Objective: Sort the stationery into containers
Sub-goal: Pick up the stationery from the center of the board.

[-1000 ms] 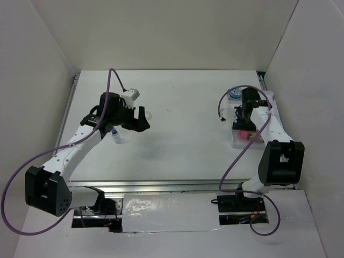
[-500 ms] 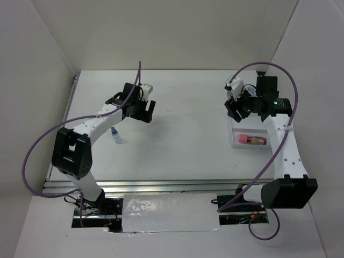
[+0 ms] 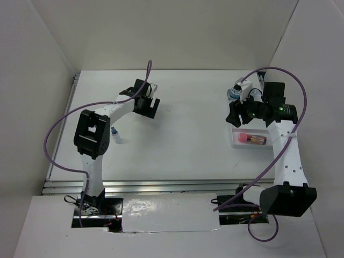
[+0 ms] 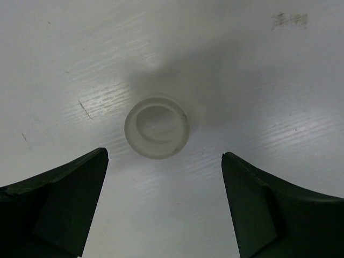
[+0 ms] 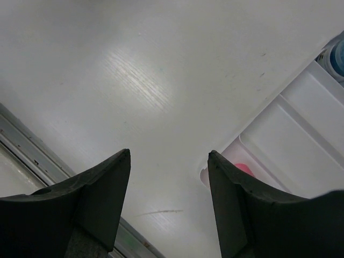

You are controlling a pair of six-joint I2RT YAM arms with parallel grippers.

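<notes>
The translucent white ring (image 4: 157, 126) lies on the table just ahead of my left gripper (image 4: 164, 156), which hovers above it, open and empty. In the top view the left gripper (image 3: 148, 109) is at the back left and hides the ring. The tiny blue-capped white bottle (image 3: 115, 134) lies on the table to its near left. The white tray (image 3: 243, 145) sits at the right with the pink tube (image 3: 251, 138) in a near compartment. Two blue pots stand at the tray's far end. My right gripper (image 3: 235, 117) is open and empty above the tray's left edge.
In the right wrist view the tray (image 5: 301, 129), the pink tube (image 5: 243, 169) and a blue pot (image 5: 338, 51) lie to the right of my gripper (image 5: 169, 156). The table's metal front rail (image 5: 32, 153) shows at the left. White walls enclose the table.
My left arm has reached farther back and now hovers over the ring. My right gripper has lifted from the tray and turned toward its left edge, leaving the pink tube in it.
</notes>
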